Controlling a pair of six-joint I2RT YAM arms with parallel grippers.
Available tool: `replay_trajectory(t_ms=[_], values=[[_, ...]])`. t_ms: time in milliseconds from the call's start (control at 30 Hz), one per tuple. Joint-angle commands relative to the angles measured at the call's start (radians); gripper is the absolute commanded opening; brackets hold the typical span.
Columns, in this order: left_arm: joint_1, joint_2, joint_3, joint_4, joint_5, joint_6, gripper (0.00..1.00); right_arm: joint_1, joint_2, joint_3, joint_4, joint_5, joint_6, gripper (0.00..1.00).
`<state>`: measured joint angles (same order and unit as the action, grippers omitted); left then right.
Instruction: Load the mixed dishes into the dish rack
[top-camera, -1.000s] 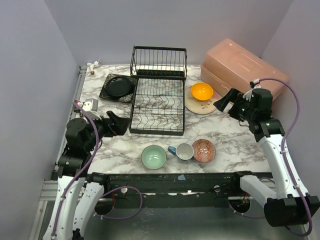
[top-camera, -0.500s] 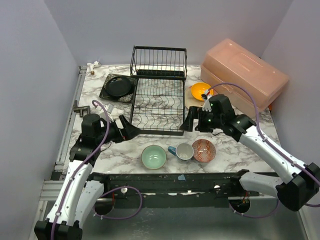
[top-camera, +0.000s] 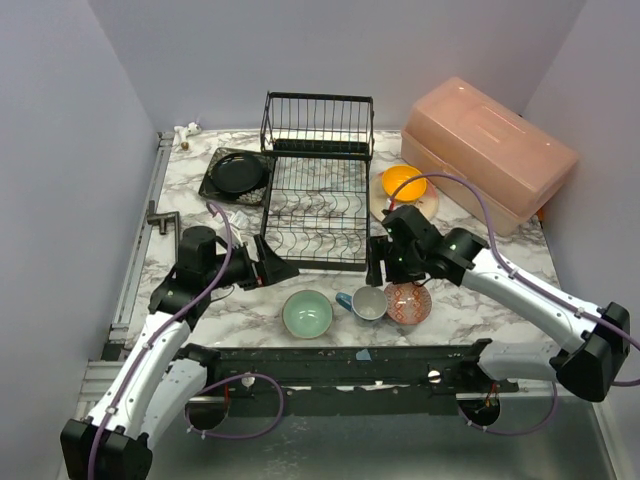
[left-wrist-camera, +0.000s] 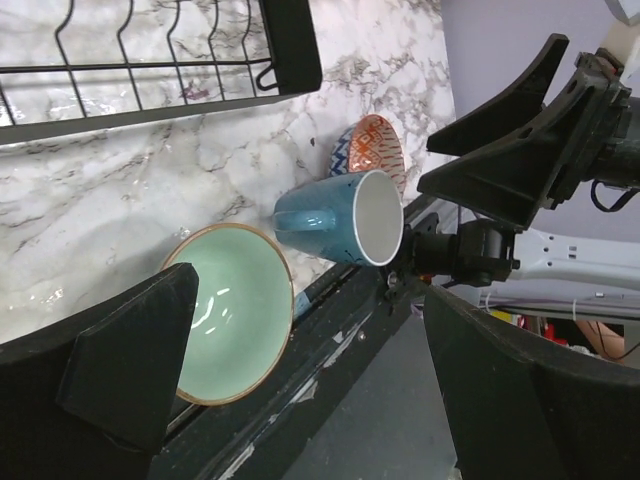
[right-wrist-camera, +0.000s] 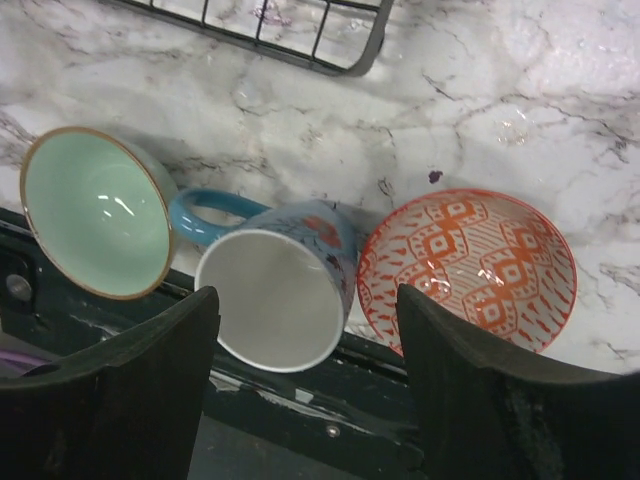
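Right tool hangs wide open right over the blue-handled mug, bottom centre of frame, with the mint-green bowl and red-patterned bowl either side on the worktop. Left tool is spread open too, by the dish rack front corner.

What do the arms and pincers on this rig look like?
The left arm and right arm have white links with black joints. A purple cable loops along each. The left pincer and right pincer are matte black, each with two broad wedge-shaped fingers. No markings that I can see.
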<state>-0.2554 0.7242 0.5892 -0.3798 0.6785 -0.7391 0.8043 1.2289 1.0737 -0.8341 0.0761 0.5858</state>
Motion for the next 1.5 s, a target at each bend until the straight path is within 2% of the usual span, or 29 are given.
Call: replay_trajectory(t_ms=[0, 300, 700, 1133, 1333, 1467], values=[[-0.045, 0.019, -0.009, 0.076, 0.009, -0.045, 0.99, 0.019, -0.05, -0.022, -0.107, 0.024, 0.017, 0.71], [-0.137, 0.067, 0.008, 0.1, -0.038, -0.077, 0.99, 0.048, -0.046, -0.113, -0.08, -0.002, 0.035, 0.54], [-0.225, 0.089, 0.025, 0.097, -0.104, -0.107, 0.98, 0.111, 0.044, -0.152, 0.0, 0.097, 0.047, 0.49], [-0.262, 0.079, 0.042, 0.091, -0.129, -0.123, 0.99, 0.15, 0.118, -0.122, 0.051, 0.168, 0.06, 0.41], [-0.265, 0.072, 0.033, 0.071, -0.141, -0.117, 0.98, 0.18, 0.143, -0.105, 0.027, 0.205, 0.063, 0.33], [-0.266, 0.071, 0.028, 0.073, -0.145, -0.116, 0.99, 0.184, 0.141, -0.094, 0.035, 0.198, 0.052, 0.22]])
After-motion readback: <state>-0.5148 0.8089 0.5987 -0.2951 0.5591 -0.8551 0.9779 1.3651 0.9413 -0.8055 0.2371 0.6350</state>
